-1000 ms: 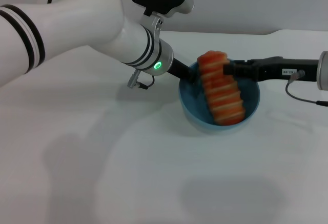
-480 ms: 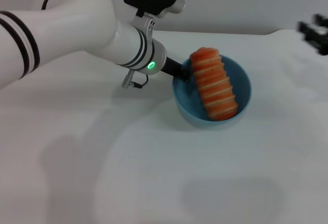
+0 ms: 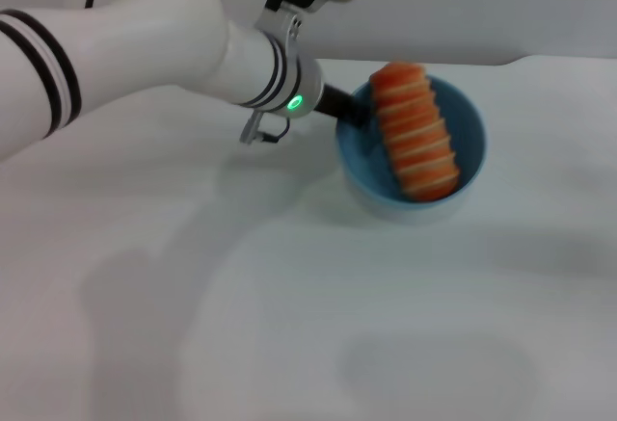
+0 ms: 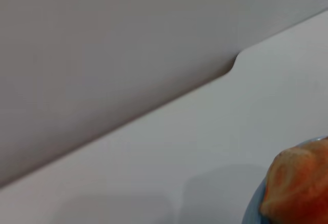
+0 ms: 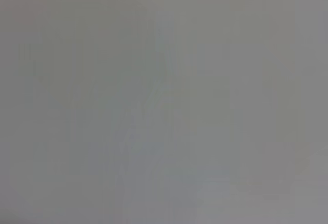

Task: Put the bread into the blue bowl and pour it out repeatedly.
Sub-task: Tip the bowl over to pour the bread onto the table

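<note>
Blue bowl (image 3: 413,195) on the white table (image 3: 289,325) contains the bread (image 3: 415,132), leaning on its far rim. Left gripper (image 3: 355,113) clamps the bowl's left rim.

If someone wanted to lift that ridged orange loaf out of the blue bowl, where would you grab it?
Probably the raised far end of the bread, pinched across its width from above. It lies slanted in the blue bowl, that end poking over the rim, the near end low inside. The left hand is at the rim beside it.
</note>
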Robot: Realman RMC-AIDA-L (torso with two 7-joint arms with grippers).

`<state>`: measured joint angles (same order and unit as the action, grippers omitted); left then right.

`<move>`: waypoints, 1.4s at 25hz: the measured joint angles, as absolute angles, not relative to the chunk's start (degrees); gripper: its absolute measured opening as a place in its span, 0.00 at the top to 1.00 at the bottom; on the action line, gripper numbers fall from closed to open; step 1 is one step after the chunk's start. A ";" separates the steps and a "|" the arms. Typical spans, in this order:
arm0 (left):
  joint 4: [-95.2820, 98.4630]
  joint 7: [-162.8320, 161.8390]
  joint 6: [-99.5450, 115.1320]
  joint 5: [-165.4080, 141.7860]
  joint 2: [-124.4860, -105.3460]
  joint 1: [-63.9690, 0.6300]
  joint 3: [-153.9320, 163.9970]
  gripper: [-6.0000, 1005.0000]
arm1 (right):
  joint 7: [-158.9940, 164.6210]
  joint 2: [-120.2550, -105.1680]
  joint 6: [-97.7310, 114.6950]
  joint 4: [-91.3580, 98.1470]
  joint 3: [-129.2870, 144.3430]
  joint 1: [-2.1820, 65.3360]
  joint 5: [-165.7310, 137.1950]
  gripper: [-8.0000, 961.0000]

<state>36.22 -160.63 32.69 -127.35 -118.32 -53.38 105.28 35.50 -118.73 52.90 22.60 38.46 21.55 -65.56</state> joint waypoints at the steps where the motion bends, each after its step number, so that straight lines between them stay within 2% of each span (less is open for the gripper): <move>1: 36.26 -160.37 32.28 -127.36 -118.32 -53.74 105.28 0.99 | 33.10 -118.83 54.13 20.78 36.88 21.38 -64.70 0.33; 8: 36.25 -157.60 30.14 -128.05 -118.31 -57.58 105.29 0.99 | 16.30 -118.89 61.92 9.31 32.50 20.93 -48.18 0.30; 21: 35.73 -154.66 18.47 -139.01 -118.93 -63.91 112.66 1.00 | 15.37 -118.96 64.46 3.18 32.06 19.81 -37.97 0.30; 27: 35.03 -154.67 11.99 -143.36 -119.08 -64.16 119.20 1.00 | 15.65 -118.94 65.45 3.14 31.30 19.69 -37.93 0.30; 35: 36.29 -154.65 14.87 -154.10 -119.10 -64.95 120.02 1.00 | 15.71 -118.92 65.49 3.08 31.32 20.60 -37.87 0.30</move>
<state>36.29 -154.65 14.87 -154.10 -119.10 -64.95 120.02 15.71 -118.92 65.49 3.08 31.32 20.60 -37.87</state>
